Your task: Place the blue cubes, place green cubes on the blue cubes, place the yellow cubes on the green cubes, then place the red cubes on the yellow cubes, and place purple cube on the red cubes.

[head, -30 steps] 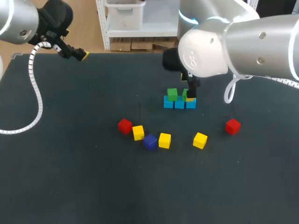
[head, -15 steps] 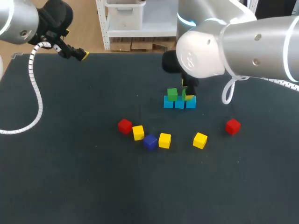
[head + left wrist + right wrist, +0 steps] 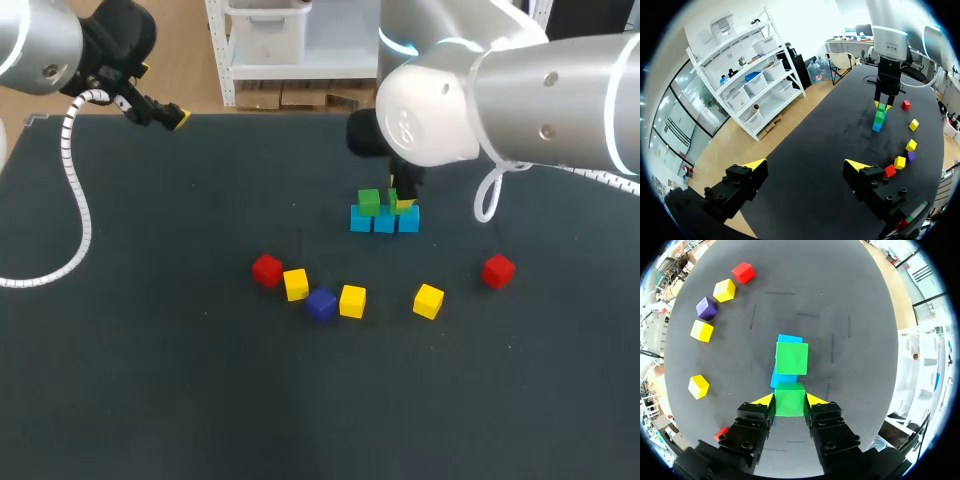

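Blue cubes point(image 3: 361, 220) point(image 3: 384, 222) point(image 3: 408, 221) three, green point(image 3: 791, 358) point(image 3: 789, 400) two, yellow point(image 3: 296, 284) point(image 3: 352, 301) point(image 3: 428, 301) three, red point(image 3: 267, 270) point(image 3: 498, 270) two

Likely a robotics lab, dark work table point(image 3: 150, 400), left arm point(image 3: 40, 40), right arm point(image 3: 540, 90)

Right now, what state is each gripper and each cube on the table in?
Right gripper: shut on held green cube, above the blue cubes.
Other green cube: stacked on the blue cubes.
Left gripper: open, empty.
Yellow cubes: loose on the table.
Red cubes: loose on the table.
Purple cube: loose on the table.
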Controlling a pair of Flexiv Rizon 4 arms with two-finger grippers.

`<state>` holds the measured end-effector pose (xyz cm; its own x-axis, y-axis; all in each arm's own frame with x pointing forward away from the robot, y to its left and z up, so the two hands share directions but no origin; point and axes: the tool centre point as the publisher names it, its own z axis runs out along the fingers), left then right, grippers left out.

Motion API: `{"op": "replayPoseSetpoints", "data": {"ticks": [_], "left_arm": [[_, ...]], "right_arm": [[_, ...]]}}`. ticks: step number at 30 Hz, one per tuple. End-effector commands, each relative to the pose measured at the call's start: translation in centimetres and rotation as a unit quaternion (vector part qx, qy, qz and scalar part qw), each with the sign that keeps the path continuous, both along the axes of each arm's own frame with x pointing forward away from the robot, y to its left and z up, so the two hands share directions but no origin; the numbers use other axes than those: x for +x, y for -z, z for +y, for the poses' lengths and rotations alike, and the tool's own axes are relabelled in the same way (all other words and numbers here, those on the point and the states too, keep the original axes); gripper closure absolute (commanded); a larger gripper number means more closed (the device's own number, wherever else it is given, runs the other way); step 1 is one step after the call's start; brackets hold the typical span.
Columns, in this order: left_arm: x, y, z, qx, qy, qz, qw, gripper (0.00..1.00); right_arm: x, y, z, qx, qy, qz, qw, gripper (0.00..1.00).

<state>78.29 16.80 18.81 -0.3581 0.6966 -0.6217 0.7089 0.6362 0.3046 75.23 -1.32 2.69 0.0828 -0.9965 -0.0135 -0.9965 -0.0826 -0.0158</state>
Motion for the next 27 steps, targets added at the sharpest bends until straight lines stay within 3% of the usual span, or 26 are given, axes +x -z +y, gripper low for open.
{"op": "replayPoseSetpoints", "data": {"ticks": [1, 3, 5, 9, 13, 18, 20, 22, 27], "left_arm": [[0.04, 0.04, 0.14, -0.002, 0.003, 0.0, 1.0, 0.0], [0.04, 0.04, 0.14, -0.002, 0.003, 0.0, 1.0, 0.0], [0.04, 0.04, 0.14, -0.002, 0.003, 0.0, 1.0, 0.0], [0.04, 0.04, 0.14, -0.002, 0.003, 0.0, 1.0, 0.0], [0.04, 0.04, 0.14, -0.002, 0.003, 0.0, 1.0, 0.0], [0.04, 0.04, 0.14, -0.002, 0.003, 0.0, 1.0, 0.0], [0.04, 0.04, 0.14, -0.002, 0.003, 0.0, 1.0, 0.0], [0.04, 0.04, 0.14, -0.002, 0.003, 0.0, 1.0, 0.0], [0.04, 0.04, 0.14, -0.002, 0.003, 0.0, 1.0, 0.0]], "right_arm": [[-0.06, 0.0, -0.18, 0.002, 0.002, 0.001, 1.0, 0.58], [-0.06, 0.0, -0.19, 0.002, 0.002, 0.0, 1.0, 0.5], [-0.06, 0.0, -0.2, 0.002, 0.003, 0.001, 1.0, 0.3], [0.0, 0.0, -0.15, 0.003, 0.004, 0.001, 1.0, 0.31], [0.03, 0.0, -0.09, 0.004, 0.004, 0.0, 1.0, 0.18], [0.16, 0.11, -0.06, 0.004, 0.002, -0.002, 1.0, 0.25], [0.17, 0.12, -0.06, 0.005, 0.002, -0.003, 1.0, 0.18], [0.25, 0.09, -0.12, 0.006, 0.002, -0.005, 1.0, 0.0], [0.57, -0.28, -0.5, 0.007, 0.01, -0.01, 1.0, 0.0]]}}
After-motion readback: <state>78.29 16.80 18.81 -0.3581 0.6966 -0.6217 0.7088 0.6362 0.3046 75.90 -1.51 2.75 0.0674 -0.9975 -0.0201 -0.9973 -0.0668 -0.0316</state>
